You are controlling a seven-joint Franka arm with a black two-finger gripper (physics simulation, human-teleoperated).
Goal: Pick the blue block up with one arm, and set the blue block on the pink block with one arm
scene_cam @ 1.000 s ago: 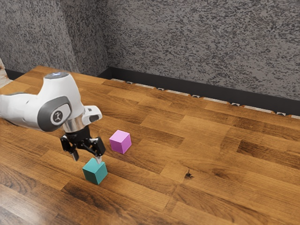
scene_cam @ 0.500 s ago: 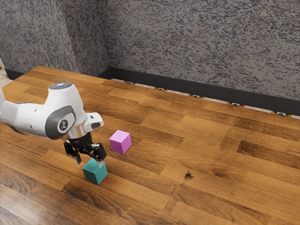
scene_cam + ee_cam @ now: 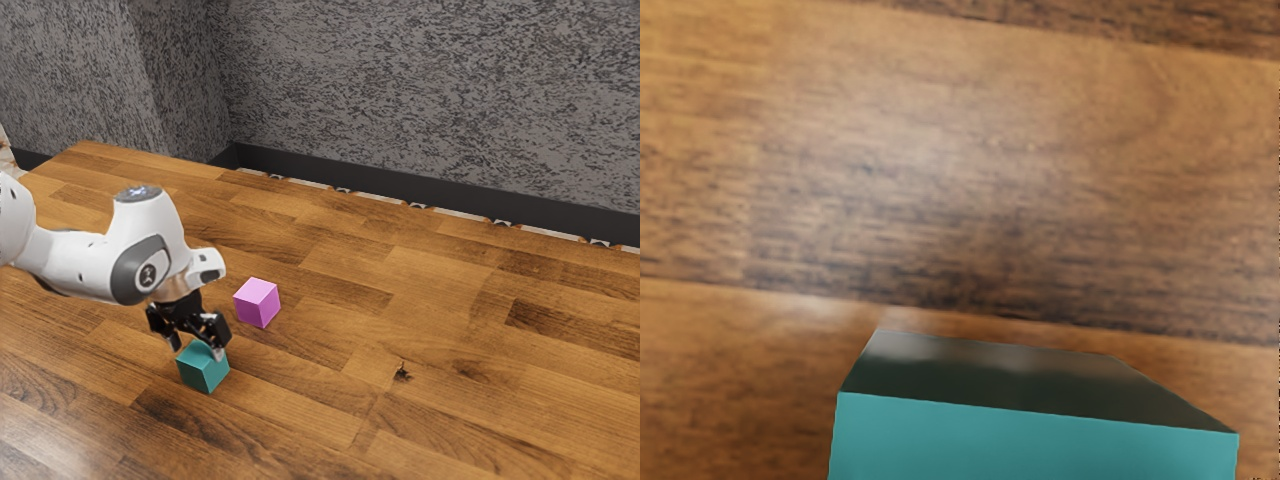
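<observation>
The black gripper [image 3: 190, 343] hangs low over the blue block [image 3: 203, 370], its two fingers [image 3: 215, 350] spread apart, not clenched on anything. The finger toward the exterior view's right reaches down to the block's top edge; the other stands just off the block's corner on the exterior view's left. Whether either finger touches the block I cannot tell.

The blue block (it renders more teal than blue) rests flat on the wooden tabletop [image 3: 450, 330], right under the hand. In the wrist view the same block [image 3: 1035, 440] sits close beneath the camera, with its teal face and a darker, shaded side face showing, and wood grain running across behind it.

The pink block [image 3: 257, 302] stands near the blue one, farther back and toward the exterior view's right. The two are apart, not touching, and nothing lies on top of the pink block.

The white arm [image 3: 100, 265] comes in from the exterior view's left, its last grey-capped joint bent down above the gripper.

Farther out on the planks, well to the exterior view's right of both blocks, lies a small dark speck [image 3: 402, 372], too small to identify. Behind the table a black baseboard [image 3: 420, 190] runs under a rough grey speckled wall [image 3: 420, 90].
</observation>
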